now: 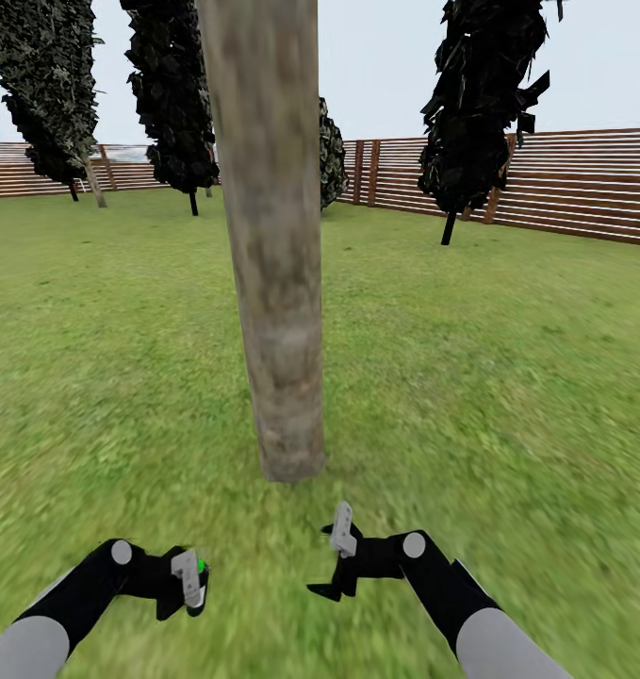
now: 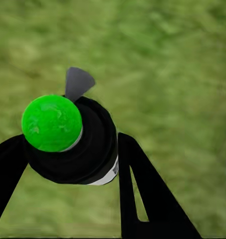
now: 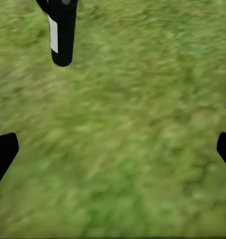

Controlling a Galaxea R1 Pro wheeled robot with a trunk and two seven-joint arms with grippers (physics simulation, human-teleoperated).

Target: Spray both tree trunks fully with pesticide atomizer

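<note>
Nearest the robot, the left gripper (image 1: pixel 189 587) is clamped around the black pesticide atomizer with a bright green round cap (image 2: pixel 68 139), holding it low over the blurry green grass floor (image 1: pixel 508 377). In the left wrist view its black fingers (image 2: pixel 142 194) flank the bottle. The right gripper (image 1: pixel 334 566) hangs spread wide, holding nothing. Just ahead stands the thick mottled grey-brown tree trunk (image 1: pixel 274 245). Farther off are dark thin-stemmed leafy trees (image 1: pixel 480 104) and the brown horizontal-slat wooden fence (image 1: pixel 583 184).
</note>
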